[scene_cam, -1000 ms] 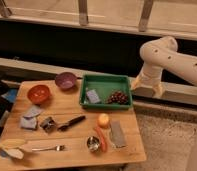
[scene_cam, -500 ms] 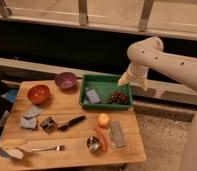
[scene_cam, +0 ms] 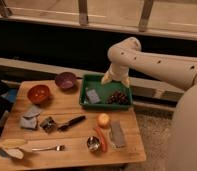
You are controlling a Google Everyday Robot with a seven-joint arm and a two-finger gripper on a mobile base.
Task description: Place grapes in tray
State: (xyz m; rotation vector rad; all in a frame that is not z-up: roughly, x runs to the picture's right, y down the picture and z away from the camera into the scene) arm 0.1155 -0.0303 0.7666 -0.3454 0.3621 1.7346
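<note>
The grapes (scene_cam: 118, 97), a dark reddish-purple cluster, lie inside the green tray (scene_cam: 106, 79) at its right end. The tray sits at the back right of the wooden table (scene_cam: 72, 107). My gripper (scene_cam: 116, 80) hangs from the white arm (scene_cam: 157, 64) high above the tray, over and slightly behind the grapes. It does not visibly touch them. A grey-blue flat object (scene_cam: 93, 96) lies in the tray's left part.
A purple bowl (scene_cam: 66, 80) and an orange bowl (scene_cam: 38, 93) stand left of the tray. In front lie an orange fruit (scene_cam: 104, 120), a carrot (scene_cam: 100, 139), a grey sponge (scene_cam: 117, 134), a metal cup (scene_cam: 93, 144), a black-handled knife (scene_cam: 72, 122), a fork (scene_cam: 47, 148) and a banana (scene_cam: 12, 143).
The arm has swung left from beside the table's right edge to over the tray, bringing the gripper closer to the grapes. The grapes and tray have not moved.
</note>
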